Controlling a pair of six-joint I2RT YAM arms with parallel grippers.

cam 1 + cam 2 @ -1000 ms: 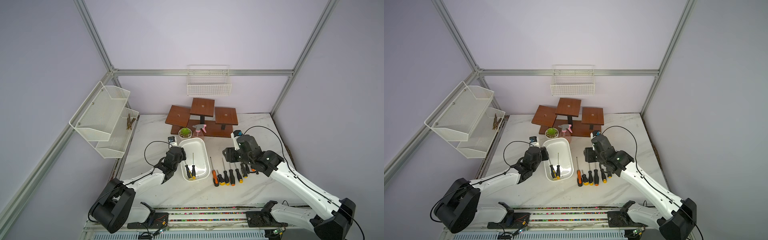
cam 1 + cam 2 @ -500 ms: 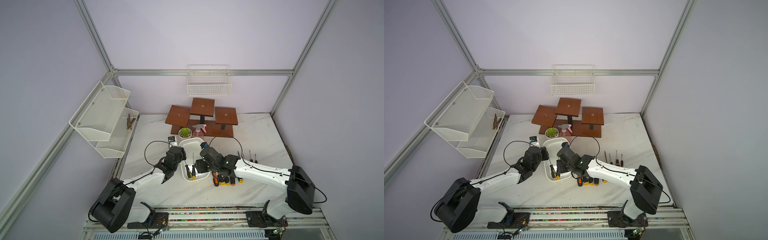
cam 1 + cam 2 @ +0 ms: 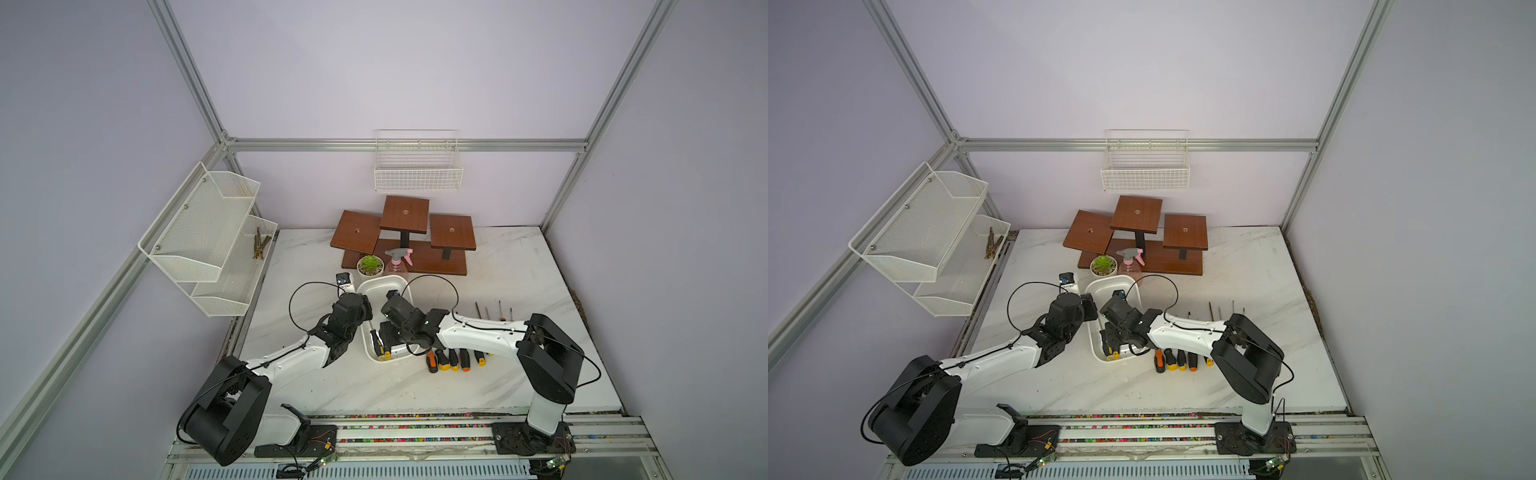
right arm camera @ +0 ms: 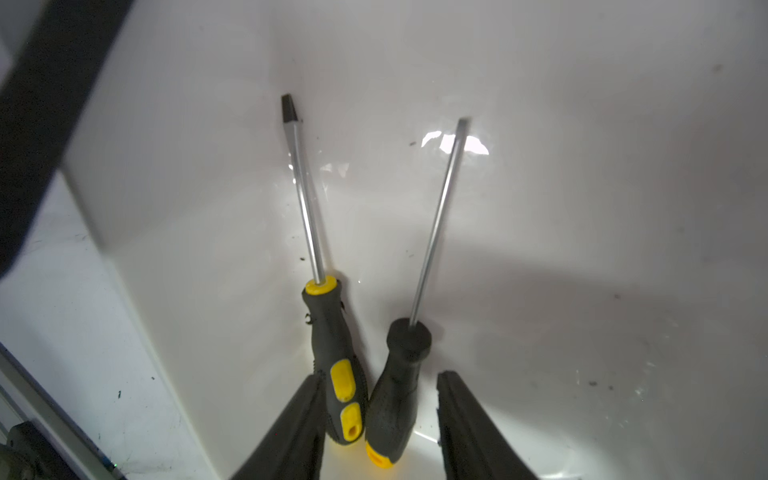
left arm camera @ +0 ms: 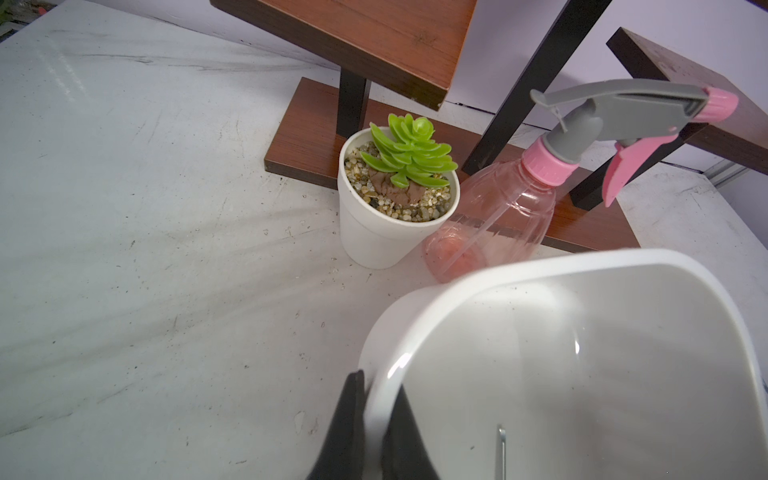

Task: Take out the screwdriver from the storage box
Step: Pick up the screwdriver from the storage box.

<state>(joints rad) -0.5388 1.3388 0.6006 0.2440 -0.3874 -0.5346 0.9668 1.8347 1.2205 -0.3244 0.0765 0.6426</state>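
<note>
Grasp step: left gripper (image 5: 376, 382) is clamping the box (image 5: 540, 259) rim, steadying it. The right gripper (image 4: 380, 376) is sitting unclenched inside the box, straddling both handles: flat-tip screwdriver (image 4: 328, 332) and thin screwdriver (image 4: 405, 365). Next move is probably isolating one handle, squeezing, lifting clear.

Both top views: right arm (image 3: 478, 336) hides screwdrivers (image 3: 376, 340) mostly, inside storage box (image 3: 380, 291).

Left pincer (image 5: 376, 399) pinched closed, right pincer (image 4: 380, 378) jaws parted, aimed downward

Glossy plastic storage box (image 4: 582, 104), screwdriver (image 4: 311, 224) shaft shiny metal.
</note>
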